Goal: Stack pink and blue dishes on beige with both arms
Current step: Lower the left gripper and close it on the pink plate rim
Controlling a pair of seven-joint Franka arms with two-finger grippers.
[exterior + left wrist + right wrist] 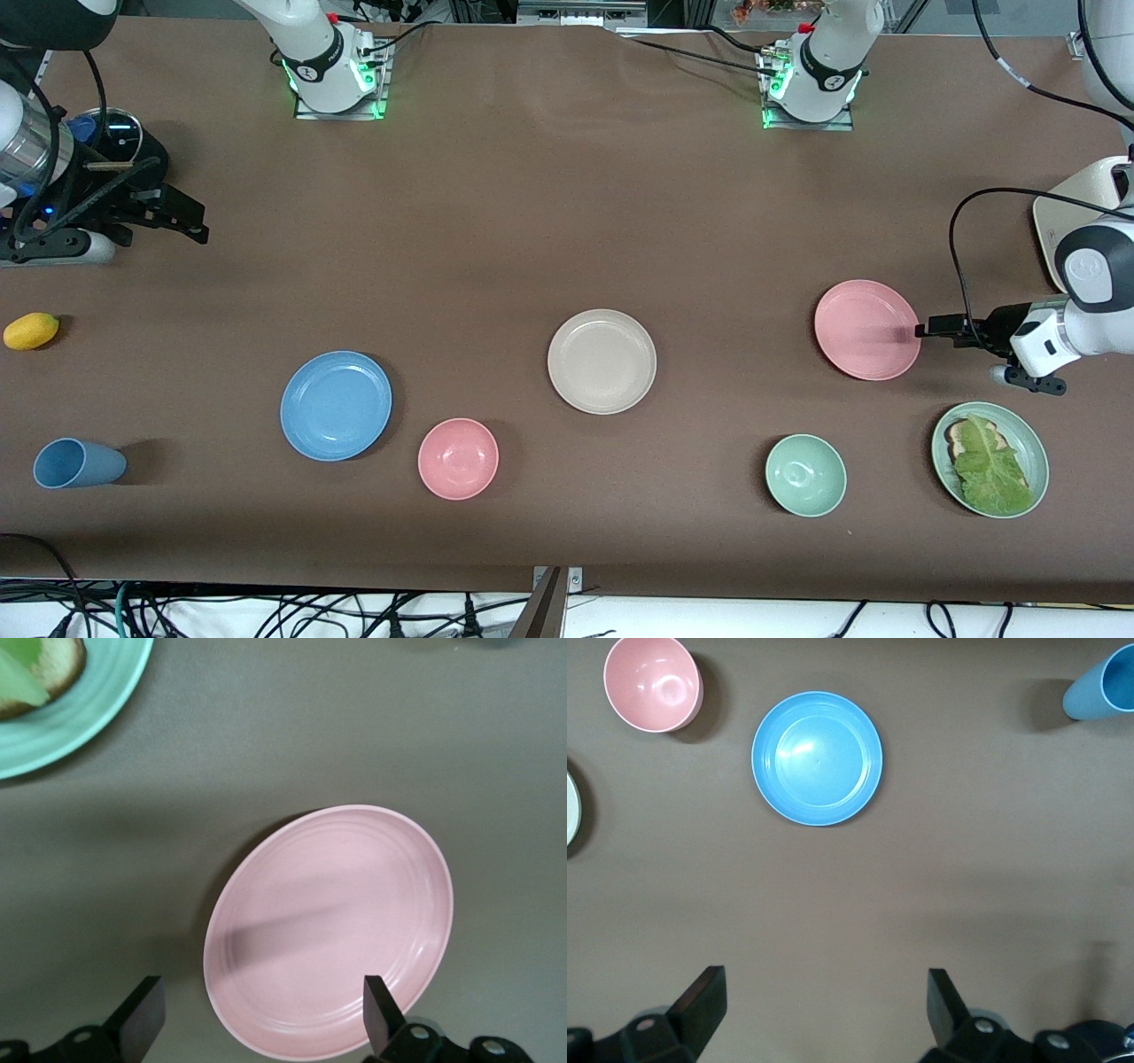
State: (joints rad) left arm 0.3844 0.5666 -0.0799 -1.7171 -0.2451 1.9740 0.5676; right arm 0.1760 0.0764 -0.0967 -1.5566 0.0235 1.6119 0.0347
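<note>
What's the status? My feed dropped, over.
Left pincer open at pink plate rim; right pincer open, waiting at its table end. Blue plate, beige plate untouched. Nothing in the way.

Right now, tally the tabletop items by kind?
Plates: 4 – blue plate, beige plate, pink plate, green plate holding food
Bowls: 2 – pink bowl, green bowl
Cups: 1 – blue cup
Fruit: 1 – yellow fruit
Total: 8
</note>
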